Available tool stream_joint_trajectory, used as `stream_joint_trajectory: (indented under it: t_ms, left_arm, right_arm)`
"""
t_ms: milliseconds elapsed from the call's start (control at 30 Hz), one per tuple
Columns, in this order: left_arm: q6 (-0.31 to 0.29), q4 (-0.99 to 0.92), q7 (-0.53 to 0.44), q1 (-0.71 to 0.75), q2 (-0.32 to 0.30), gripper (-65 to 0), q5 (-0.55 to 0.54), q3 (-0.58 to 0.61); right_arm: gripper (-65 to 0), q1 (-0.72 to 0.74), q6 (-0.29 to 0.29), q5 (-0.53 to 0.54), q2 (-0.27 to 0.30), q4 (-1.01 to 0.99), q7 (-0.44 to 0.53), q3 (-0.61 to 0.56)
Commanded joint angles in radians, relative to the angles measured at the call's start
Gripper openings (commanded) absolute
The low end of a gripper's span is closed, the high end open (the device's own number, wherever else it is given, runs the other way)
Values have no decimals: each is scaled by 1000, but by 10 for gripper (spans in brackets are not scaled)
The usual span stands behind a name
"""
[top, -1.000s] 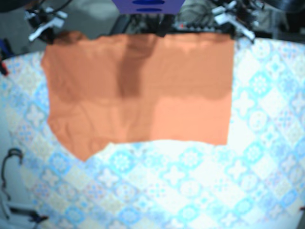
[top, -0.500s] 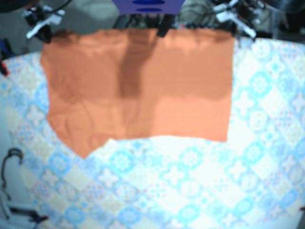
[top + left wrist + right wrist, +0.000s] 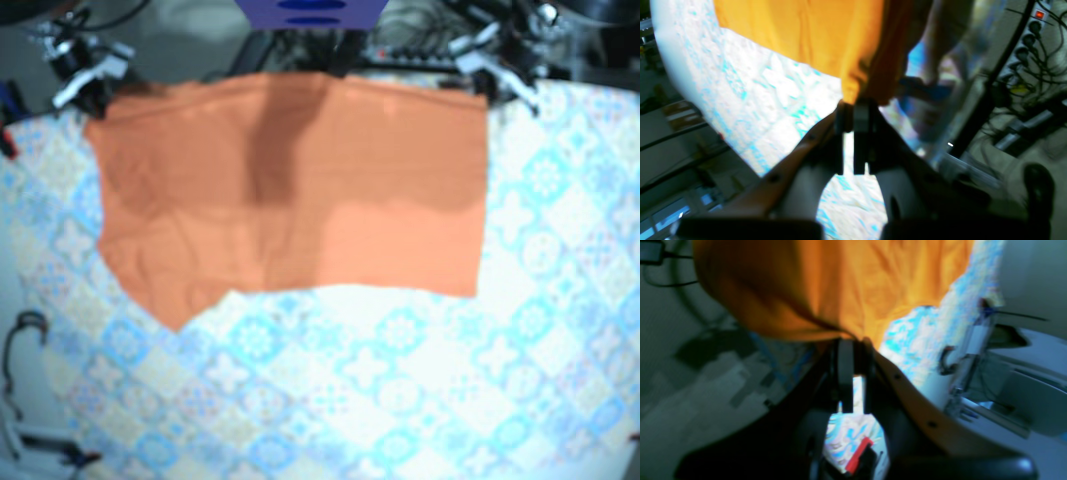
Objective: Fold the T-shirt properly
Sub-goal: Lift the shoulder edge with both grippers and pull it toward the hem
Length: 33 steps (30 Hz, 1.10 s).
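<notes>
Shirt (image 3: 290, 190) soft, light, limp | left gripper (image 3: 853, 115) clamped on one far corner | right gripper (image 3: 855, 353) clamped on other | corners best hold

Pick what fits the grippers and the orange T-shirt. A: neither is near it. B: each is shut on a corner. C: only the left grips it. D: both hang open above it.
B: the wrist views show the left gripper and the right gripper each pinching fabric of the T-shirt between closed jaws.
</notes>
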Motion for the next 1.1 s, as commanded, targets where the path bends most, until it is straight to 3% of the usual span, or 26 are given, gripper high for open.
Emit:
stream_joint_trajectory:
  t_ms: [0, 167, 300, 500, 867, 967, 1067]
  left_arm:
    - [17, 14, 3, -3, -11, -650, 4, -6]
    - [14, 8, 5, -58, -11, -650, 4, -6]
    - [-9, 6, 44, -106, -11, -650, 2, -1]
    - [-55, -6, 58, -180, -8, -650, -16, 0]
    - [-69, -104, 58, -258, -8, -650, -46, 0]
    - [-69, -106, 58, -263, -8, -650, -47, 0]
    - [-69, -106, 58, -270, -8, -650, -79, -3]
  right_arm:
    - [-650, 8, -20, 13, 15, 20, -7, 8]
    - [-650, 49, -16, 13, 18, 20, -22, 5]
    - [-650, 92, 64, 13, 18, 17, -22, 8]
    - [-650, 155, 124, 13, 14, 17, -24, 6]
    - [-650, 221, 144, 11, 18, 8, -53, 0]
    - [-650, 223, 219, 11, 18, 8, -53, 1]
    - [-650, 232, 242, 11, 18, 8, -54, 1]
